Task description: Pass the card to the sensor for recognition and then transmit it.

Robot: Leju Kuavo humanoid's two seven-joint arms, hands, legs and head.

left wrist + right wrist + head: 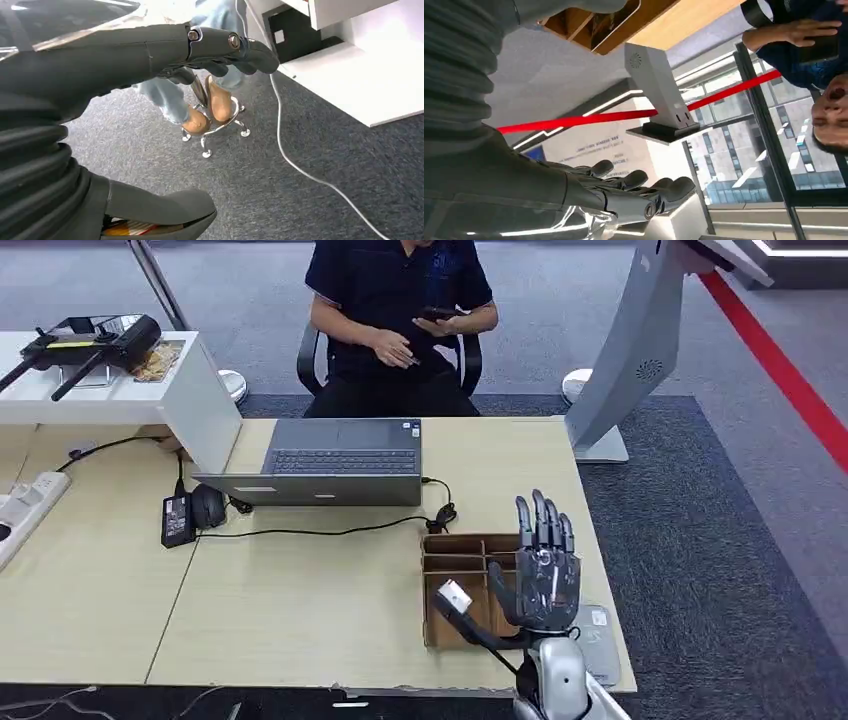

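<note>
My right hand (545,570) is raised over the right side of a brown cardboard divider box (462,570) at the table's near right. Its fingers point straight up and are spread, and the thumb reaches left over the box. A small white piece (453,595) shows at the end of a black arm left of the thumb; I cannot tell if it is a card or part of the arm. A flat grey pad-like device (600,632) lies on the table just right of the hand. The right wrist view shows the right hand's fingers (634,192) extended and empty. My left hand (150,50) hangs beside the table, holding nothing.
An open laptop (340,462) sits mid-table with a black cable, a mouse (208,505) and a power brick (177,519) to its left. A seated person (400,310) holding a phone faces me. A grey kiosk stand (625,370) rises at the table's far right corner.
</note>
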